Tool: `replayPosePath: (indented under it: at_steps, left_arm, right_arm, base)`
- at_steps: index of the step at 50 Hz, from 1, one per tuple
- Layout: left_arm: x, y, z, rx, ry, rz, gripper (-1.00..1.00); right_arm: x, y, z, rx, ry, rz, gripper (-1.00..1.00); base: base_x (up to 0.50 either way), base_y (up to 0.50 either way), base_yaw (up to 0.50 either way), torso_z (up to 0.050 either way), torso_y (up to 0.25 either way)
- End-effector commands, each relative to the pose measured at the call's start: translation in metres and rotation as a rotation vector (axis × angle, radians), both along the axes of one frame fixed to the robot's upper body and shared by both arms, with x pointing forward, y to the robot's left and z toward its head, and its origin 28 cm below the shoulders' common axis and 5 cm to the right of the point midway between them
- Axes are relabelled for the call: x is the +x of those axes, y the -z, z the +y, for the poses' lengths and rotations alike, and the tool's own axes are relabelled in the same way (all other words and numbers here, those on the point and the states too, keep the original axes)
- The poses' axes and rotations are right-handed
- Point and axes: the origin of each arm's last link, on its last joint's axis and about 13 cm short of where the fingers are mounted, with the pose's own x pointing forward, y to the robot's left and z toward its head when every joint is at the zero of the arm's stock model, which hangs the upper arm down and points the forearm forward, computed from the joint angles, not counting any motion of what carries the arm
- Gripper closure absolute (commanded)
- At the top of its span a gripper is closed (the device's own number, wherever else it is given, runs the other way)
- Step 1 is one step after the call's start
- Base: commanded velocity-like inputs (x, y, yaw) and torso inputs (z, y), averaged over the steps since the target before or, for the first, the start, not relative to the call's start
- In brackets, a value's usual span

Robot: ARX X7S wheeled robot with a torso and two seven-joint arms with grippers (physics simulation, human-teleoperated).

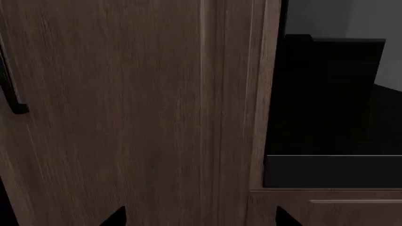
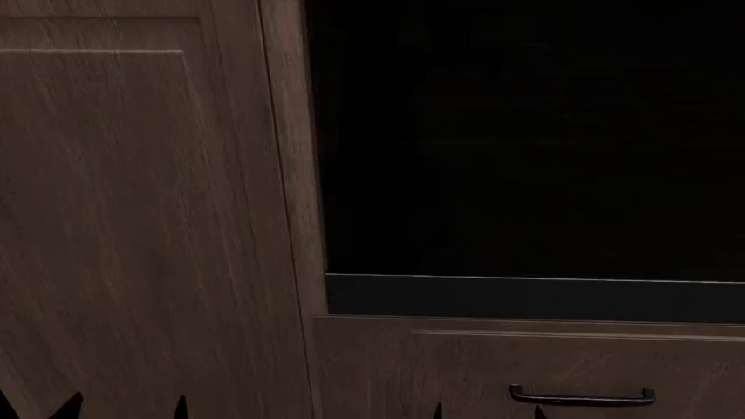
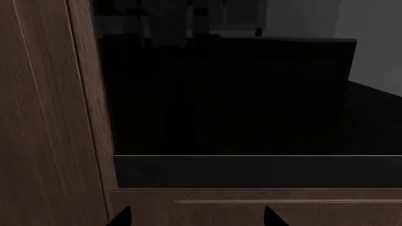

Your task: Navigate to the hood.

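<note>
The hood is out of view in all three views. My left gripper (image 1: 201, 219) is open, its two dark fingertips wide apart with nothing between them, close in front of a tall dark wood cabinet door (image 1: 125, 117). My right gripper (image 3: 197, 219) is also open and empty, facing a black glass appliance front (image 3: 238, 99) set into the cabinets. In the head view only the fingertips (image 2: 70, 407) poke in at the lower edge.
A tall wood cabinet door (image 2: 140, 227) fills the left of the head view, very near. The black glass panel (image 2: 524, 140) sits to its right, above a drawer (image 2: 466, 367) with a dark bar handle (image 2: 582, 398). Another dark handle (image 1: 16, 101) shows on the cabinet.
</note>
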Motion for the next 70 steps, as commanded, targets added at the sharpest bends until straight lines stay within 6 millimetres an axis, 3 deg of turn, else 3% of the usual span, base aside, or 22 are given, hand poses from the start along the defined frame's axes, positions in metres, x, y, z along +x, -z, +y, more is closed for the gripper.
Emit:
replayPosePath:
  at_steps: [1,38,70]
  left_arm:
    - [-0.0008,-0.0015,0.0002,0.000,0.000,0.000,-1.00]
    - [0.0001,-0.0005,-0.0004,0.005,0.000,0.002,-1.00]
    - [0.0001,0.0001,-0.0013,0.014,0.008,0.001,-1.00]
  right_arm:
    - [-0.0008,-0.0013,0.0002,0.000,0.000,0.000,-1.00]
    - [0.0024,-0.0033,0.0011,-0.042,0.048,-0.025,-1.00]
    - [0.0014,-0.0014,0.0009,-0.078,0.041,-0.026,-1.00]
  base:
    - [0.00,0.00,0.00,0.000,0.000]
    - [0.00,0.00,0.00,0.000,0.000]
    - [0.00,0.00,0.50,0.000,0.000]
